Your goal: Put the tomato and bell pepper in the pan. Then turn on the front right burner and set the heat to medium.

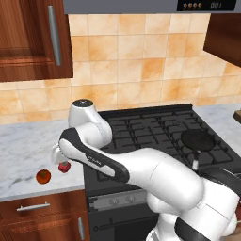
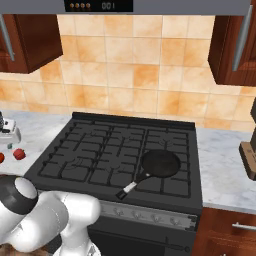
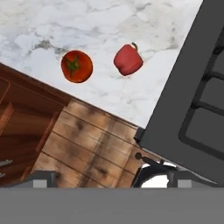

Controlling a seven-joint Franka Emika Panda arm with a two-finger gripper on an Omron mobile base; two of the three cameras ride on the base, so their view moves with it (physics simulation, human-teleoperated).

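Arm: the white arm reaches from the base out to the left over the marble worktop (image 1: 23, 146), elbow raised above the cooktop's left edge, forearm angled down toward the worktop's front edge.
Hand: the hand (image 1: 57, 154) hangs above the worktop just left of the cooktop, pointing down; its jaws stand wide apart and hold nothing.
Tomato: the tomato (image 3: 77, 66) sits on the worktop near the front edge, left of the bell pepper; in the hand view it lies up and left of centre, its green stem on top.
Bell pepper: the bell pepper (image 3: 128, 59) rests on the worktop between the tomato and the cooktop's left edge, apart from both; in the left base view it shows just under the hand.
Pan: the pan (image 2: 160, 164) stands on the front right burner (image 2: 172, 176) of the black cooktop, its handle with the pale tip pointing toward the front left; well apart from the tomato and bell pepper.
Cabinets: wooden drawer fronts (image 3: 87, 148) run below the worktop.
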